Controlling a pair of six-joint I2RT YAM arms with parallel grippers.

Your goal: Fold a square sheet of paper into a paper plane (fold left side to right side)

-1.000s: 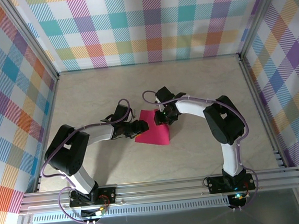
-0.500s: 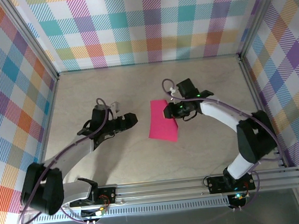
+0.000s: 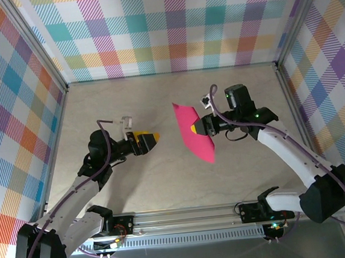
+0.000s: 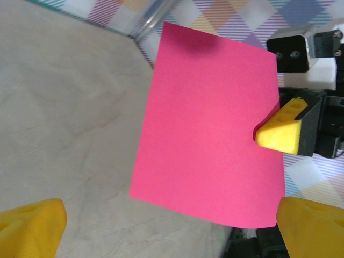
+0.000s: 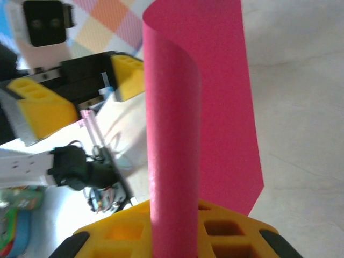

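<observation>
Seen from above, two robot arms reach from a metal rail [image 3: 186,215] at the near edge across a pale, marbled beige surface [image 3: 135,186], which is enclosed by walls [image 3: 170,32] in a bright multicoloured check. The right gripper [image 3: 195,129], near the middle of the surface and slightly right of centre, is closed on the right-hand edge of the square sheet of paper [image 3: 202,146], a plain magenta-pink sheet. The sheet is lifted clear of the surface and hangs tilted, its upper corner pointing toward the far wall and its lower corner toward the near rail. From the right wrist camera the paper rises out of the yellow fingers and curls over lengthwise into a loose roll rather than lying flat. From the left wrist camera the sheet faces the lens as a smooth pink panel, with one yellow fingertip of the right gripper pressed against its right edge. The left gripper [image 3: 150,140] sits to the left of the sheet, apart from it, its yellow fingers spread wide and holding nothing, pointing toward the paper. Thin purple cables loop along both arms.
</observation>
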